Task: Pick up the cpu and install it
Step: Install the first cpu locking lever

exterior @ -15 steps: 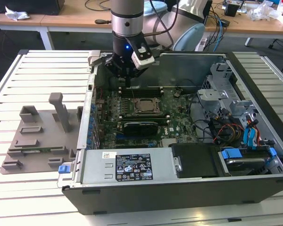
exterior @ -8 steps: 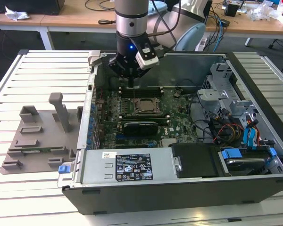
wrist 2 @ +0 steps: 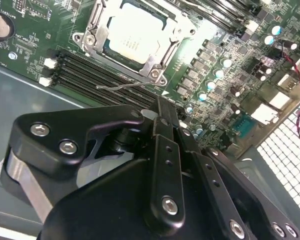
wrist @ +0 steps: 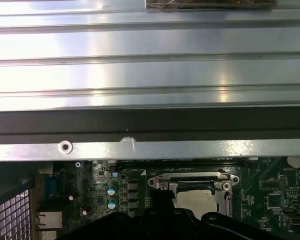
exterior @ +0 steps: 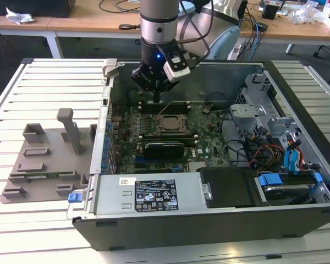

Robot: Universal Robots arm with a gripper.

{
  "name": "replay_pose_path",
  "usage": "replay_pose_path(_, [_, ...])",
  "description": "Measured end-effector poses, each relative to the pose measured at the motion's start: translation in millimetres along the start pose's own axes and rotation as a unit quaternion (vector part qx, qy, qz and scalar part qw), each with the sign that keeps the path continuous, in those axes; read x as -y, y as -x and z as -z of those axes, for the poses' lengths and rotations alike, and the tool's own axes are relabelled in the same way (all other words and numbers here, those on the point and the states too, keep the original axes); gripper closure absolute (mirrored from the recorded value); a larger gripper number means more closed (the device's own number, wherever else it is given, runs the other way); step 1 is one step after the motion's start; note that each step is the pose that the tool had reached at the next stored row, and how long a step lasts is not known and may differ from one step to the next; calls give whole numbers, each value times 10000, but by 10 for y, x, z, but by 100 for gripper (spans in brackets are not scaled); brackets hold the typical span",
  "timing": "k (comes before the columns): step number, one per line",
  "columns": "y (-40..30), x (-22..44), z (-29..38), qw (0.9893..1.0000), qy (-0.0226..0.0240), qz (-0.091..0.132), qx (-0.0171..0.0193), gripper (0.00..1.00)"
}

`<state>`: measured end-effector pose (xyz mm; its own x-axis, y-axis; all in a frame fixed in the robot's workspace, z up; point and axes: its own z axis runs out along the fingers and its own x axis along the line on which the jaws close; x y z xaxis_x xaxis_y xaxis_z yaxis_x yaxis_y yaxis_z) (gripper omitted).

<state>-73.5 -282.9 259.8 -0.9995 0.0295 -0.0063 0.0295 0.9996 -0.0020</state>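
Item one: the gripper. I saw it hanging over the open computer case in the exterior view, above the memory slots just behind the socket. In the second wrist view its black fingers lay pressed together in one narrow blade, with nothing between them.

Item two: the cpu. I found it seated flat in the socket on the motherboard, silvery-white top up, framed by the metal socket bracket in the second wrist view. In the first wrist view its pale top showed in part behind the gripper's black body. The gripper was near it but not touching it.

Item three: a thin wire lever lay across the memory slots, just beside the socket's corner.

Item four: the grey plastic tray with upright posts sat on the slatted table to the exterior view's left of the case, well apart from the gripper.

Item five: drive cages and coloured cables filled the case toward the exterior view's right; a labelled power supply lay along its near wall.
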Motion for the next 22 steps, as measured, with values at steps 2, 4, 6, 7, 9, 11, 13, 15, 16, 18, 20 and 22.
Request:
replay_pose_path(2, [11,0,-35,10000,0,0,-5,89])
replay_pose_path(4, [17,-1,-115,10000,0,0,-11,89])
replay_pose_path(6, [18,-1,-165,10000,0,0,-14,89])
replay_pose_path(7, [19,-1,-192,10000,0,0,-14,89])
replay_pose_path(9, [19,-1,-231,10000,0,0,-14,89])
replay_pose_path(11, [19,-2,-282,10000,0,0,-14,89])
replay_pose_path(13, [19,-4,-317,10000,0,1,-15,89])
replay_pose_path(15, [22,-39,-353,10000,0,12,-15,89])
replay_pose_path(16, [42,-67,-365,10000,0,53,-15,89])
replay_pose_path(18, [87,-69,-374,10000,0,65,-16,89])
replay_pose_path(20, [209,-72,-389,10000,-1,72,-27,89])
replay_pose_path(22, [282,-74,-400,10000,-1,72,-40,89])
